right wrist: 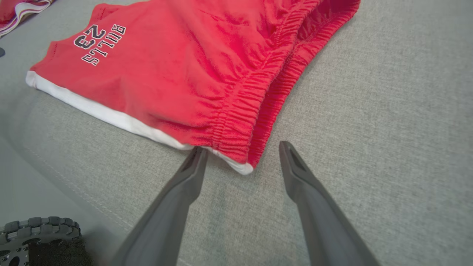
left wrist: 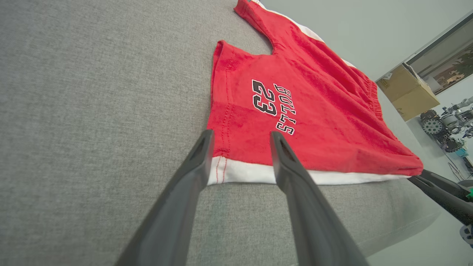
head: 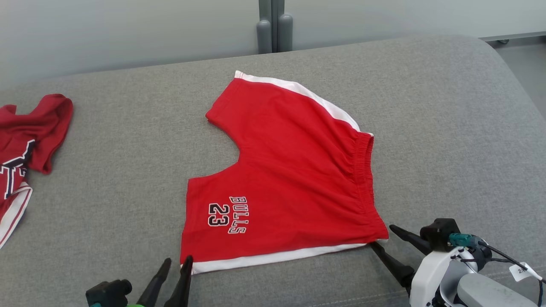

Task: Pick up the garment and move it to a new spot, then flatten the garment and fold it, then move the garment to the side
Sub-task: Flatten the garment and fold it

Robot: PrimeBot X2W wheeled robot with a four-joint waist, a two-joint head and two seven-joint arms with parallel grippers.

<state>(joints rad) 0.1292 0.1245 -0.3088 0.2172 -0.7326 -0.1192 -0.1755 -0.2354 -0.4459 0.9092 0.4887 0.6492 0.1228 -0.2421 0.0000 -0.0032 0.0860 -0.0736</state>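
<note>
Red shorts [head: 290,170] with white side stripes and a "BULLS 23" print lie spread flat on the grey cushion [head: 111,179], waistband to the right. My left gripper [head: 175,261] stands open at the near left hem corner, its fingers [left wrist: 201,147] straddling the white stripe of the shorts [left wrist: 314,111]. My right gripper [head: 382,237] is open at the near waistband corner of the shorts [right wrist: 184,70], one fingertip [right wrist: 197,155] touching the white edge, the other on bare cushion.
A second red garment [head: 25,149] with white trim lies crumpled at the cushion's left edge. The cushion's front seam runs just below both grippers. A cardboard box [left wrist: 404,90] and a wheeled machine [left wrist: 443,125] stand beyond the cushion.
</note>
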